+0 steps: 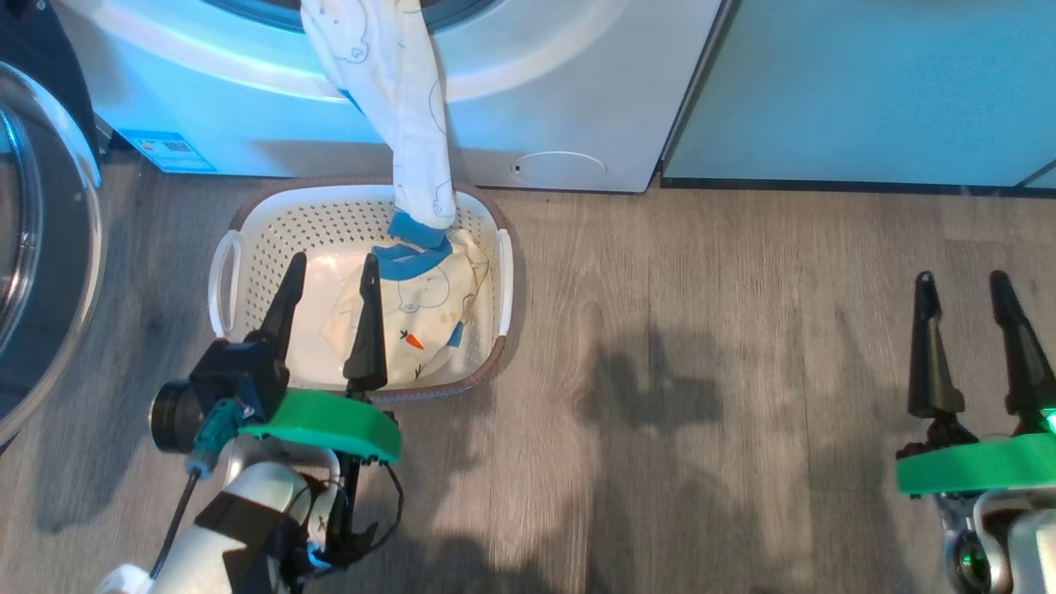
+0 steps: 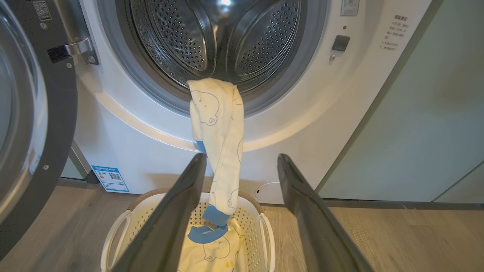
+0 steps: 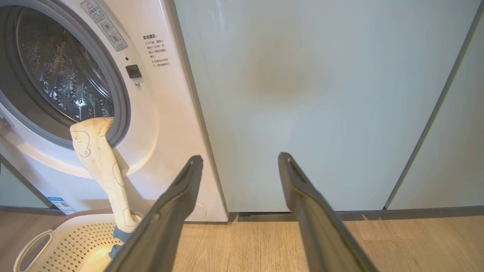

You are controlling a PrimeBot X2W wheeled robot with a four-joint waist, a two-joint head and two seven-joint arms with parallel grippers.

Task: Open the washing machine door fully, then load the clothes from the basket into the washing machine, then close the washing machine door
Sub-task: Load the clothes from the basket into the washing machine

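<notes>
The washing machine stands at the top of the head view, and its door is swung wide open at the left. One cream garment with bear prints and a blue cuff hangs from the drum mouth down into the basket on the floor in front. More clothes lie in the basket. My left gripper hovers open over the near half of the basket, holding nothing. My right gripper is open and empty over bare floor, far to the right.
Pale teal cabinet panels stand right of the washer. Wood-look floor spreads between the basket and my right arm. The open door juts out on the left side. A blue label sticker sits low on the washer front.
</notes>
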